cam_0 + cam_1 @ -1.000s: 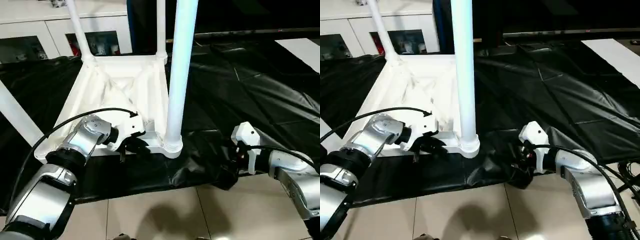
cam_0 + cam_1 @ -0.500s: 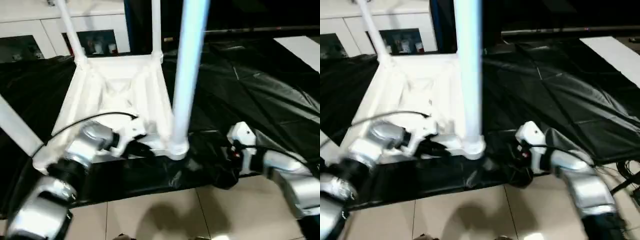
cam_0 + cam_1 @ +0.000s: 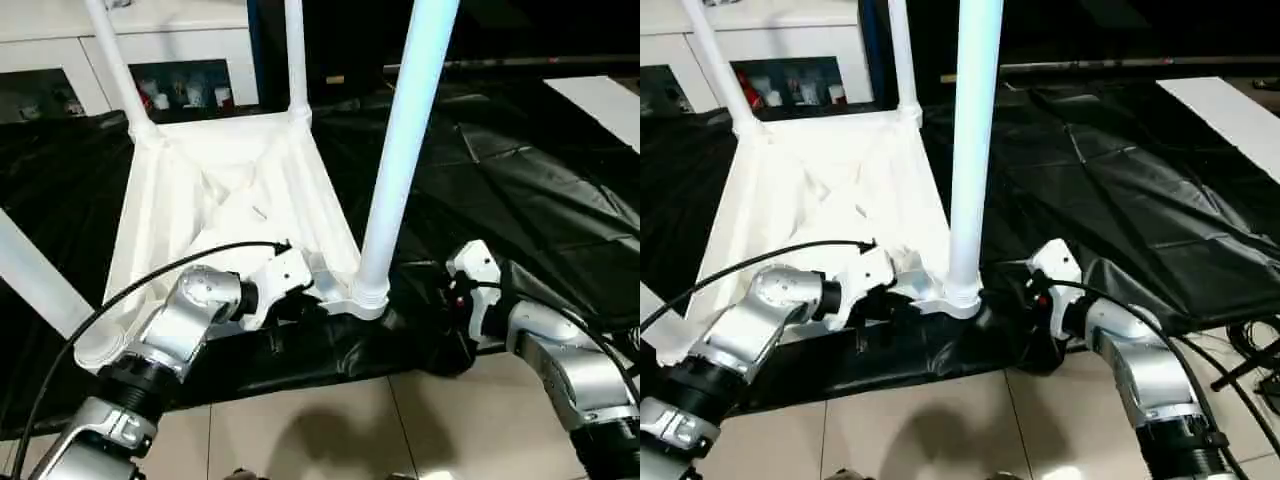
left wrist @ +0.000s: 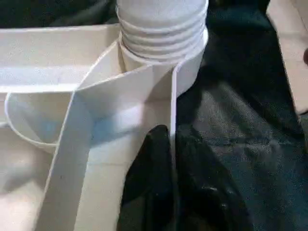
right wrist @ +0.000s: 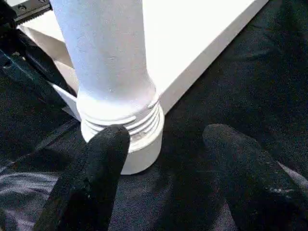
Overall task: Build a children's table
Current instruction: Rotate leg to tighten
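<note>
Head cameras look down; wrist cameras closely share one leg [image 5: 108, 72] socket.

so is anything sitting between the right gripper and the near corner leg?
Nothing visible. The right gripper is open, fingers spread beside the base of the leg at its corner socket, with just black sheet under the gap. The left gripper is pinched on the tabletop rim at that corner.

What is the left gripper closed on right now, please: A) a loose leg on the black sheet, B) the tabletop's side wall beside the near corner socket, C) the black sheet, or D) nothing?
B: the left gripper has its black fingers on either side of the tabletop's thin side wall, just short of the socket holding a leg.
</note>
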### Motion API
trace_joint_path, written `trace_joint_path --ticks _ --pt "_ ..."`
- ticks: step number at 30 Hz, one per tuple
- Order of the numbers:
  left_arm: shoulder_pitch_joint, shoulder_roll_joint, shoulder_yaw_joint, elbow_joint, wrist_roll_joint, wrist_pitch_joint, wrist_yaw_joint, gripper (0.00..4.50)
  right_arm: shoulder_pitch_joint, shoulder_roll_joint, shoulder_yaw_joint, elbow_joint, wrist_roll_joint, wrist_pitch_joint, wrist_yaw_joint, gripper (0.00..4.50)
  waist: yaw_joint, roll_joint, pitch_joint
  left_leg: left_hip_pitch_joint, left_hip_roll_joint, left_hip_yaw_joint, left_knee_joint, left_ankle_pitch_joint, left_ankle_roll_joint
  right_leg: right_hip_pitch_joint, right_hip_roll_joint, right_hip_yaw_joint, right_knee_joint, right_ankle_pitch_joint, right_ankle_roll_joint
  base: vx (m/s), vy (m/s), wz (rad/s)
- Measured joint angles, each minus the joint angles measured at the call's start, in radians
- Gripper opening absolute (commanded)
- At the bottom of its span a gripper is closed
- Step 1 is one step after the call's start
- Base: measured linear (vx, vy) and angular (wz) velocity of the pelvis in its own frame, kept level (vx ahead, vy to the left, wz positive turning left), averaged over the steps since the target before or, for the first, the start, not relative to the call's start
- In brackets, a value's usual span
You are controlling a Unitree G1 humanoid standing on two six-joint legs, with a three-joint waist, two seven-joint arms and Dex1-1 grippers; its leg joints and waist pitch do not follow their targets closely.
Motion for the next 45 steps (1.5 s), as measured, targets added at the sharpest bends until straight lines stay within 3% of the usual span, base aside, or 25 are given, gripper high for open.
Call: trace_joint_path --ticks 4,15,22,24,27,29,37,45 --pt "0.000 0.003 0.000 0.000 -0.001 -0.019 0.001 0.71 0.001 0.000 0.001 0.000 0.001 0.000 0.009 2.98 -0.001 -0.009 -0.001 0.000 0.000 0.000 0.000 -0.002 -0.003 0.000 0.000 0.000 0.000 0.000 0.000 0.000 0.000 0.00" --pt "-0.031 0.036 0.000 0.071 -0.017 -0.063 -0.025 0.71 0.014 -0.011 0.014 -0.003 0.002 0.000 0.042 2.98 -0.005 -0.010 -0.001 0.001 0.000 0.000 0.000 -0.003 -0.005 0.000 0.000 0.000 0.000 0.002 0.000 0.000 0.000 0.00" --pt "-0.031 0.045 0.003 0.081 -0.031 -0.055 -0.046 0.18 0.014 -0.011 0.014 -0.003 0.002 -0.003 0.042 2.98 -0.004 -0.010 -0.001 0.001 0.000 0.000 0.001 -0.003 -0.005 0.000 0.000 0.000 0.000 0.004 0.001 0.000 0.000 0.00" --pt "-0.031 0.045 0.004 0.082 -0.037 -0.051 -0.047 0.02 0.014 -0.005 0.012 -0.003 0.009 -0.004 0.046 3.32 -0.004 -0.010 -0.001 0.001 0.000 0.000 0.001 -0.003 -0.005 0.000 0.000 0.000 0.000 0.004 0.001 0.000 0.000 0.00" --pt "-0.033 0.043 0.008 0.082 -0.039 -0.041 -0.056 0.00 0.009 0.013 0.012 -0.001 0.031 -0.004 0.069 3.38 -0.005 -0.010 -0.001 0.001 0.000 0.000 0.001 -0.003 -0.005 0.000 0.000 0.000 0.000 0.004 0.001 0.000 0.000 0.00" --pt "-0.035 0.040 0.009 0.082 -0.039 -0.037 -0.064 0.00 0.003 0.023 0.012 0.000 0.044 -0.007 0.080 3.75 -0.003 -0.010 -0.001 0.001 0.000 0.000 0.001 -0.003 -0.005 0.000 0.000 0.000 0.000 0.004 0.001 0.000 0.000 0.00" --pt "-0.036 0.038 0.008 0.078 -0.038 -0.032 -0.079 0.00 -0.026 0.034 0.021 0.038 0.013 -0.092 0.072 4.41 0.000 -0.010 -0.001 0.000 0.000 0.000 0.001 -0.003 -0.005 0.000 0.000 0.001 -0.001 0.004 0.001 0.000 0.000 0.00" --pt "-0.042 0.033 0.005 0.081 -0.037 -0.032 -0.088 0.00 -0.116 0.064 0.082 0.144 -0.044 -0.134 0.067 4.47 0.001 -0.010 -0.001 -0.001 0.000 0.000 0.001 -0.003 -0.005 0.000 0.000 0.000 -0.001 0.004 0.001 0.000 0.000 0.00"
